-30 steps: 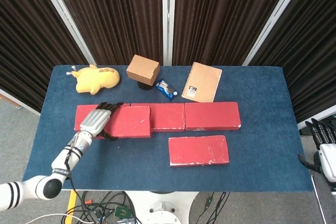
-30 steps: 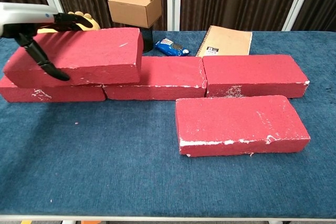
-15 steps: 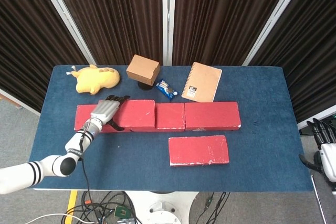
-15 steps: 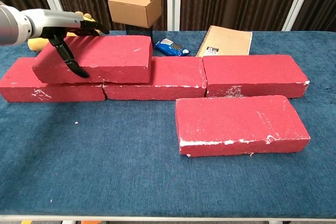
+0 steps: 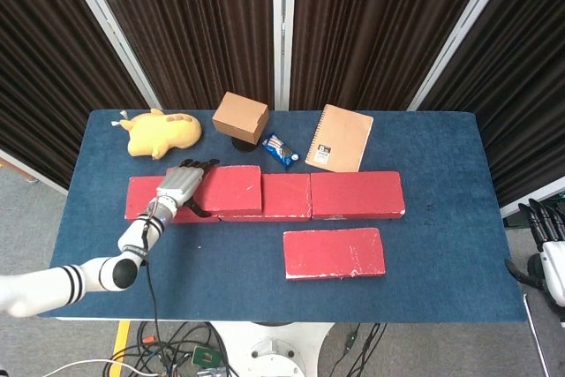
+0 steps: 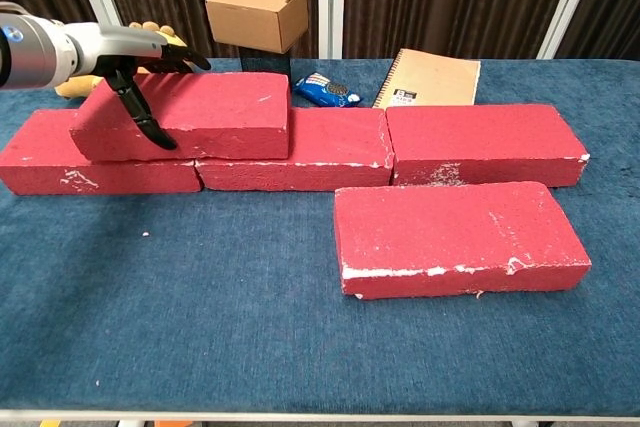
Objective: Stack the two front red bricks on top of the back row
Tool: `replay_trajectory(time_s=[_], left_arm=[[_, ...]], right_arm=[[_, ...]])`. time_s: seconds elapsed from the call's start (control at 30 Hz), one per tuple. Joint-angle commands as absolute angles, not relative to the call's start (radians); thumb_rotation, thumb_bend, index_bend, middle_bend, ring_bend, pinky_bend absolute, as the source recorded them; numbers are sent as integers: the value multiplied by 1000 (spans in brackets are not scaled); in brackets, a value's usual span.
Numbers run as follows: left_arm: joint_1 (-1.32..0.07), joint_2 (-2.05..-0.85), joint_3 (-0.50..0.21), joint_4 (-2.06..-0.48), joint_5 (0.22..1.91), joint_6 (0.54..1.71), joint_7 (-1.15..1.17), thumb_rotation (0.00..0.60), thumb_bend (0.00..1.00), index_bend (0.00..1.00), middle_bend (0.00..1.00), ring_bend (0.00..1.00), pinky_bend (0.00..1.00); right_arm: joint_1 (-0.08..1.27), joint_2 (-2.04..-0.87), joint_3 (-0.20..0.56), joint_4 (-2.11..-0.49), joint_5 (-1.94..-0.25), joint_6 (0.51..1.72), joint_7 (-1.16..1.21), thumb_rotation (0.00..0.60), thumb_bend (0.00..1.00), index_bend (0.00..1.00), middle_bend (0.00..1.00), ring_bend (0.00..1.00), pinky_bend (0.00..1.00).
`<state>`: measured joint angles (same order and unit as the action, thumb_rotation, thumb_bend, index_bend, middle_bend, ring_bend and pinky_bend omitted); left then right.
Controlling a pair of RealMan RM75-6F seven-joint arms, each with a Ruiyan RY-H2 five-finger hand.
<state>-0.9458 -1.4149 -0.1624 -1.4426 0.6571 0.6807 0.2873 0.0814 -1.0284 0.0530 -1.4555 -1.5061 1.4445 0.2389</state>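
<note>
Head view: my left hand (image 5: pixel 181 186) grips the left end of the upper red foam brick (image 5: pixel 225 191), which lies on the back row of red bricks (image 5: pixel 353 194). Right of my hand, the second front red brick (image 5: pixel 334 252) lies alone on blue cloth.

Chest view: my thumb (image 6: pixel 143 117) presses the brick's front face, fingers over its top. My right hand (image 5: pixel 549 253) hangs off-table; I cannot tell its grasp.

The right hand (image 5: pixel 549 234) is cut off by the head view's edge.

Head view high above, looking down, chest view low at table (image 6: pixel 250 347) edge, both sharing the tabletop
</note>
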Motion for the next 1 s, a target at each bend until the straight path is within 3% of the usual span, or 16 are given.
replay_trajectory(time_s=[0.03, 0.67, 1.0], left_arm=[[-951, -1413, -157, -1439, 655, 674, 285, 600, 0, 0, 164, 112, 0], [-961, -1426, -131, -1410, 674, 653, 237, 600, 0, 0, 165, 108, 0], [-961, -1433, -128, -1402, 690, 654, 216, 600, 0, 0, 122, 19, 0]], right_arm=[[82, -1029, 52, -1456, -1506, 1442, 237, 600, 184, 0, 0, 0, 0], [84, -1030, 52, -1458, -1504, 1436, 230, 600, 183, 0, 0, 0, 0], [83, -1034, 53, -1452, -1500, 1435, 234, 600, 184, 0, 0, 0, 0]])
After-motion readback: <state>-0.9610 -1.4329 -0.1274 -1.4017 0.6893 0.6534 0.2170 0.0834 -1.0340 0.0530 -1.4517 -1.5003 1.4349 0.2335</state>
